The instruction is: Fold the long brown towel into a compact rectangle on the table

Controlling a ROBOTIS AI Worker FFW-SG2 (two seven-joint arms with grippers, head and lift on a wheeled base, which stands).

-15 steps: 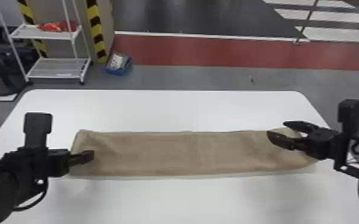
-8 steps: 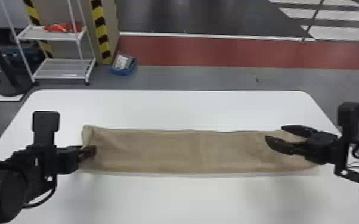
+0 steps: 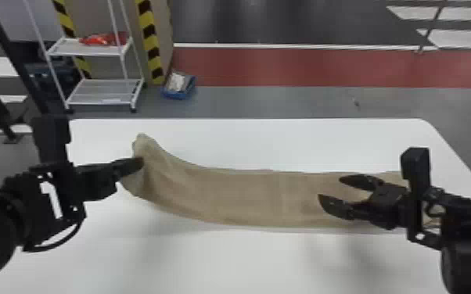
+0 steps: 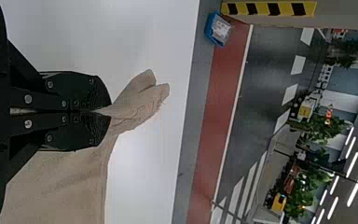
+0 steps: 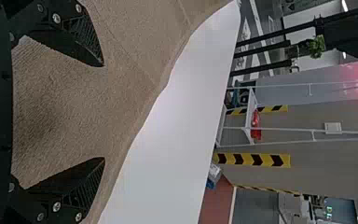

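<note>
Head view: your left hand (image 3: 142, 163), gripping the brown towel (image 3: 238, 195), has raised that end off the counter (image 3: 246, 262), likely starting a fold; your right hand (image 3: 330, 188) hangs open over the flatter part.

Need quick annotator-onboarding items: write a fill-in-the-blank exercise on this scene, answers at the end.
The left gripper pinches the towel at its ____ end, as the robot sees it.
The fingers of the right gripper are ____.
The table has a ____ top.
The bin on the floor is ____.

Missing words: left; open; white; blue.
</note>
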